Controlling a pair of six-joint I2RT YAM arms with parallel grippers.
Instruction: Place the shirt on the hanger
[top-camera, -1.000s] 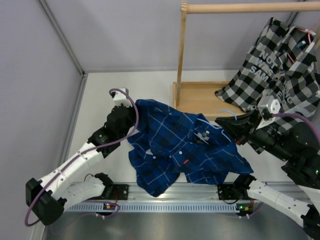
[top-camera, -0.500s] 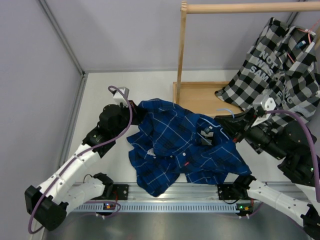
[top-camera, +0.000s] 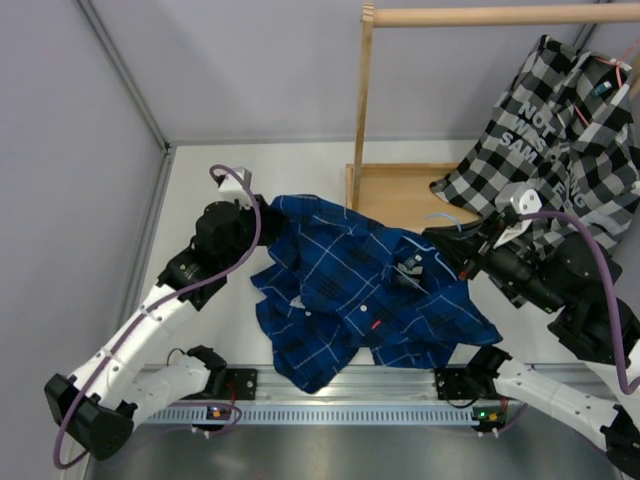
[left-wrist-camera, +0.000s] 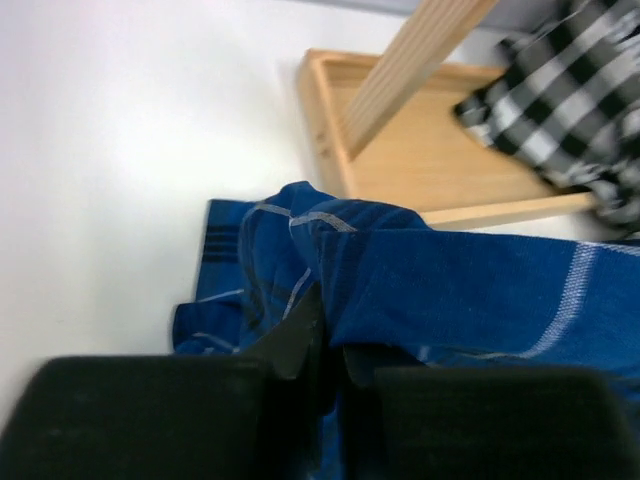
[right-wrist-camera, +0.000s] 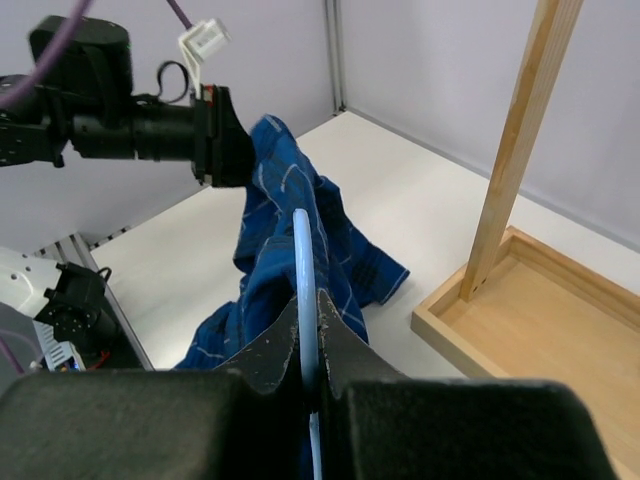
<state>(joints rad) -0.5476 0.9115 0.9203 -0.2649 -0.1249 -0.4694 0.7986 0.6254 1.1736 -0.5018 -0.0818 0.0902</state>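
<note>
The dark blue shirt (top-camera: 360, 295) is held up between both arms over the table's middle, its lower part draping toward the near rail. My left gripper (top-camera: 262, 222) is opening at the shirt's left edge; the left wrist view shows blue cloth (left-wrist-camera: 430, 280) between the jaws. My right gripper (top-camera: 440, 243) is shut on the pale-blue hanger (right-wrist-camera: 305, 290), whose hook sticks up from between the jaws in front of the shirt (right-wrist-camera: 270, 210). In the top view the hanger's hook (top-camera: 443, 218) and bits of its arms show; the rest is under the shirt.
A wooden rack with an upright post (top-camera: 362, 110) and top rod (top-camera: 500, 14) stands on a wooden tray base (top-camera: 400, 195) at the back right. A black-and-white checked shirt (top-camera: 560, 130) hangs from it, over my right arm. A grey wall stands on the left.
My left gripper has begun to open at the shirt's left edge. My right gripper with the hanger has shifted slightly left. The shirt is about as wide between them as before.
</note>
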